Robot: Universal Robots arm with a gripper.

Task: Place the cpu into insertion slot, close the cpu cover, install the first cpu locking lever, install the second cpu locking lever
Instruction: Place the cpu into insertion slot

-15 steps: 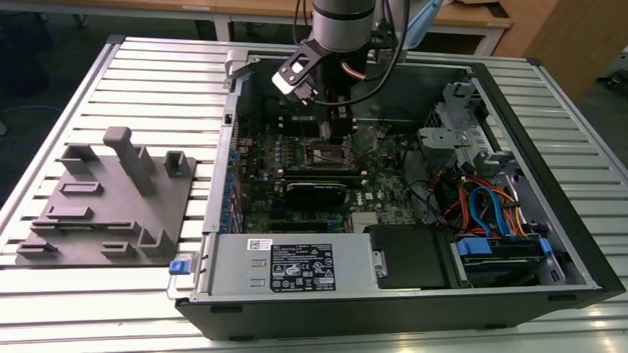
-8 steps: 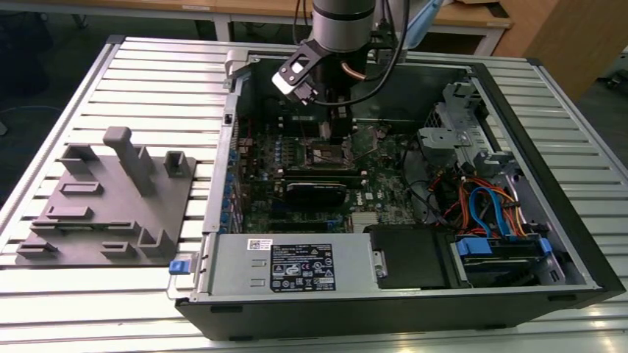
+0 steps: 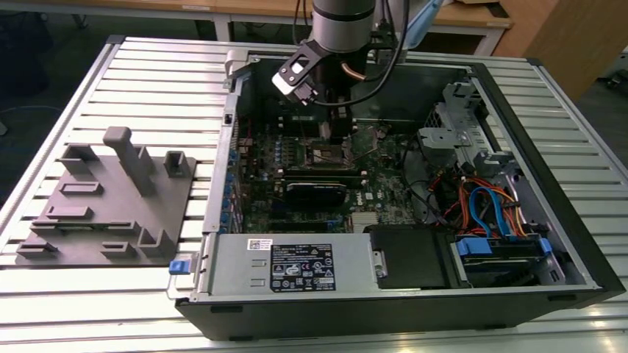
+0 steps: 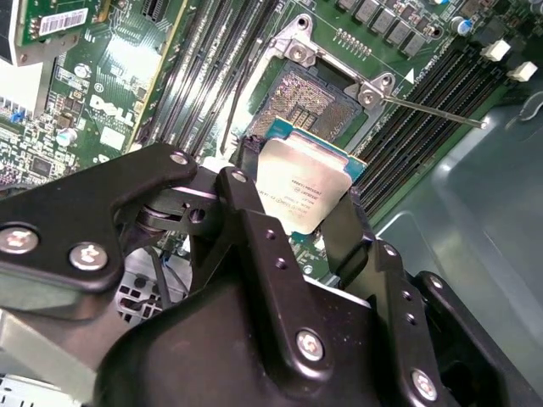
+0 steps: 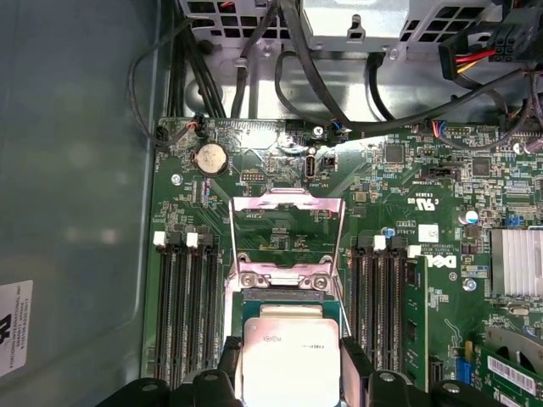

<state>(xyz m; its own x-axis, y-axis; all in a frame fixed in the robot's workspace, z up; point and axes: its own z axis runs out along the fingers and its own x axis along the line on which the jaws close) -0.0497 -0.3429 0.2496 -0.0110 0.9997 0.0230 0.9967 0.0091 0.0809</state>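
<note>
In the exterior view, hung from upper centre into the open computer case (image 3: 579,243), over the insertion slot (image 3: 330,153). In the second wrist view, clamped the cpu (image 4: 305,191), tilted, between black jaws, close over the slot's bare pins. In the first wrist view, held the cpu (image 5: 288,360) just beside the raised cpu cover (image 5: 288,201).

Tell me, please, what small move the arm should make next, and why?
Probably lower the cpu straight down, slowly. The hand grips it by two edges above the slot, which lies bare, and the cover stands open, so nothing seems to block the way.
</note>
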